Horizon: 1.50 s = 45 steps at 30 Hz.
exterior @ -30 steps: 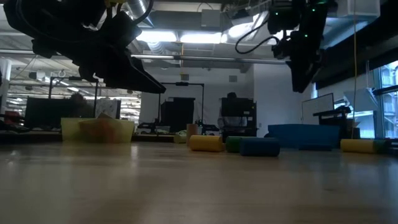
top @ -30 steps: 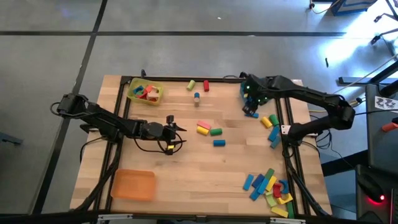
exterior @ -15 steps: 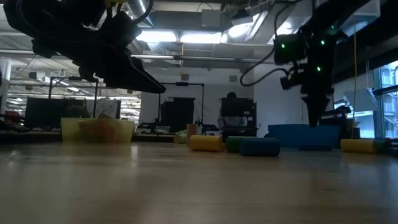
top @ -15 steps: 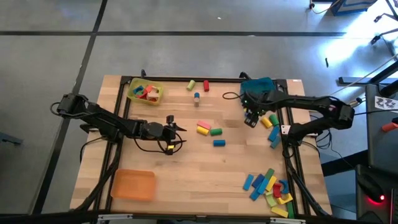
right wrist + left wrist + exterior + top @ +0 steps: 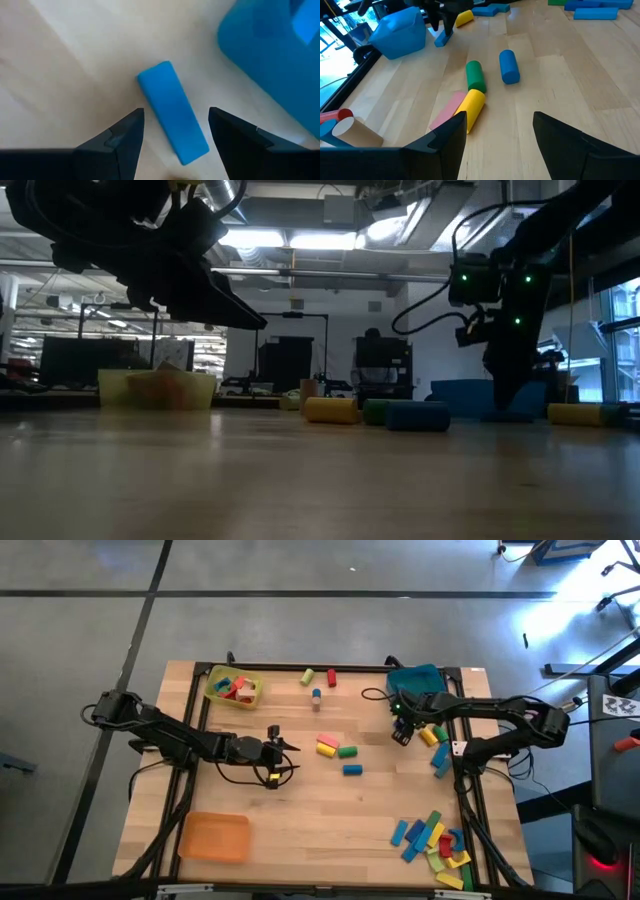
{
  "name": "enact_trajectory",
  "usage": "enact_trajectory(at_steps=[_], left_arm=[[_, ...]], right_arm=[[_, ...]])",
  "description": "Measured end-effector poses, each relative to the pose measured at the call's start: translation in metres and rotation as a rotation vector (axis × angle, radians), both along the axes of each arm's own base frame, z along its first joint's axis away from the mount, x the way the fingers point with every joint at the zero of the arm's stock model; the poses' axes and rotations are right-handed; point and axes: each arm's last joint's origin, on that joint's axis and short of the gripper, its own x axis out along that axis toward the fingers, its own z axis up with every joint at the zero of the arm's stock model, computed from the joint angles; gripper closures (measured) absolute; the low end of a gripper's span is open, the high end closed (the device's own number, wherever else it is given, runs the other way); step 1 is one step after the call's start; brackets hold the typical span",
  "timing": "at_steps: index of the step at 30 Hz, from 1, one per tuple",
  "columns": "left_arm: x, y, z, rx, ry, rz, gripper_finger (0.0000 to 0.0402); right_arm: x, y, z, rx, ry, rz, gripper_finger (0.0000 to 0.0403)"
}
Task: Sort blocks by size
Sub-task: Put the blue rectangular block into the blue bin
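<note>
A blue bar block [image 5: 172, 120] lies flat on the table beside the blue tray [image 5: 413, 677]. My right gripper [image 5: 402, 734] points down over it, open, one finger on each side of the bar [image 5: 441, 39], touching nothing. My left gripper [image 5: 287, 754] hovers open at the table's middle left, nothing between its fingers [image 5: 447, 135]. Ahead of it lie a yellow cylinder [image 5: 474, 102] against a pink bar [image 5: 449, 111], a green cylinder [image 5: 475, 75] and a blue cylinder [image 5: 509, 66].
A yellow tray [image 5: 233, 687] holding several blocks stands far left, and an orange tray [image 5: 213, 837] near left. Loose cylinders [image 5: 318, 680] lie at the far edge. A heap of blocks [image 5: 435, 840] fills the near right corner, and more [image 5: 437, 748] lie by the right edge.
My right gripper has come down from well above the table until its open fingers stand low over the blue bar beside the blue tray. The blocks have not moved.
</note>
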Motion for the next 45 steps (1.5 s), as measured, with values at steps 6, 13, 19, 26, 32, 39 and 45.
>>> enact_trajectory(at_steps=[6, 13, 19, 26, 32, 39, 45], left_arm=[[0.000, 0.000, 0.000, -0.007, 0.002, 0.003, 0.0190], [0.000, 0.000, 0.000, -0.007, 0.002, 0.003, 0.0190], [0.000, 0.000, 0.000, -0.007, 0.003, 0.003, 0.0190], [0.000, 0.000, 0.000, -0.007, 0.002, 0.003, 0.0190], [0.000, 0.000, 0.000, -0.007, 0.002, 0.003, 0.0190], [0.000, 0.000, 0.000, -0.007, 0.000, 0.003, 0.0190], [0.000, 0.000, 0.000, -0.007, 0.000, 0.003, 0.0190]], right_arm=[[-0.006, -0.011, -0.013, 0.045, 0.012, -0.053, 0.0178], [-0.006, -0.014, -0.017, 0.086, -0.001, -0.059, 0.0209], [-0.006, -0.014, -0.017, 0.092, -0.007, -0.056, 0.0287], [-0.006, -0.013, -0.017, 0.106, -0.021, -0.097, 0.0287], [-0.005, -0.009, -0.006, 0.126, -0.009, -0.109, 0.0264], [0.003, -0.001, 0.026, 0.106, -0.044, -0.059, 0.0338], [0.004, 0.001, 0.039, 0.095, -0.091, -0.069, 0.0391]])
